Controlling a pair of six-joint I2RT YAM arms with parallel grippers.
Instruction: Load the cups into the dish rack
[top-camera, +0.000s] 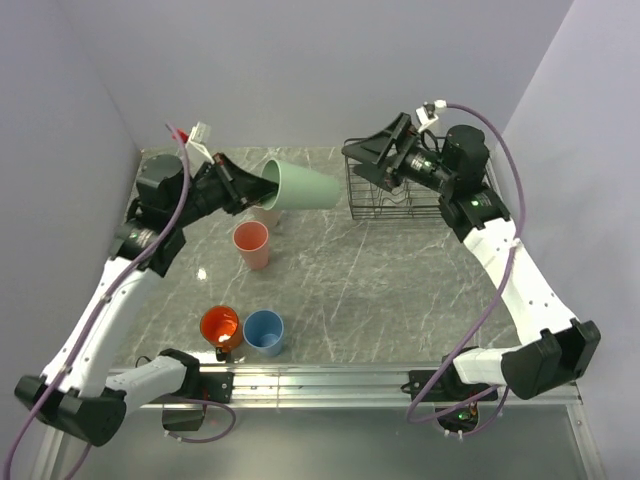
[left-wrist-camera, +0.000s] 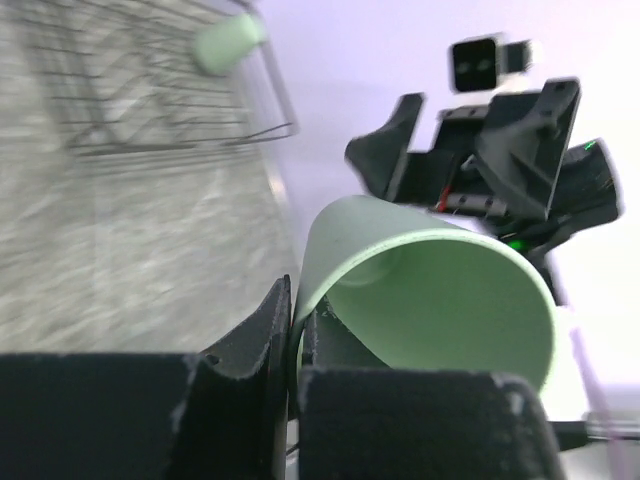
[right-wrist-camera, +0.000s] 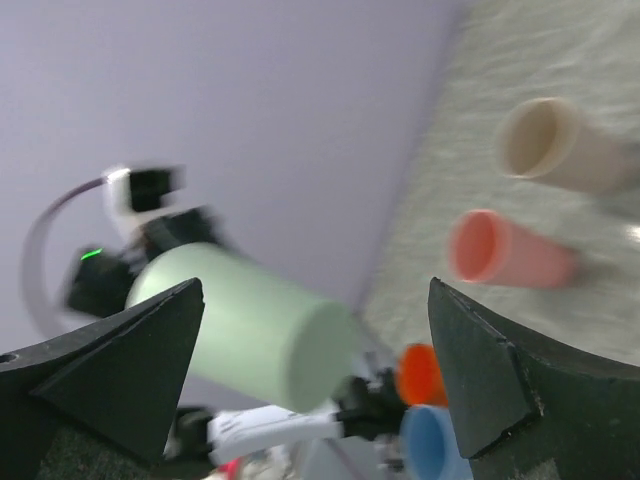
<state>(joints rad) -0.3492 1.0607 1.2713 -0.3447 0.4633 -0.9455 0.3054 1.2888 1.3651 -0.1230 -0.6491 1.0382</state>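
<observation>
In the upper left of the top view, the left tool (top-camera: 250, 190) pinches a pale green cup (top-camera: 302, 187) by its rim. The left wrist view shows the cup wall clamped between the two fingers (left-wrist-camera: 245, 345). The cup hangs on its side above the desk (top-camera: 400, 290), its closed bottom pointing right, toward the dish rack (top-camera: 425, 205) in the upper right of the frame.

The right tool (top-camera: 368, 160) is spread wide and empty. It hovers at the rack's left end and faces the cup across a gap.

A beige cup (top-camera: 266, 216) stands just below the held one in the frame, with a salmon pink cup (top-camera: 251, 245) near it. An orange mug (top-camera: 220, 326) and a light blue cup (top-camera: 264, 332) stand side by side at the lower left. A second pale green cup (left-wrist-camera: 228, 42) shows blurred at the rack's wires in the left wrist view. I cannot tell whether it sits fully inside.

The step in hand looks like the carry of this cup to the rack, possibly by a handover, given how the right tool waits. The next move calls for closing the gap rightward. After that, either the spread fingers take the cup's body before the left tool lets go, or the cup is turned and lowered between the wires. Four cups appear left to load afterwards.
</observation>
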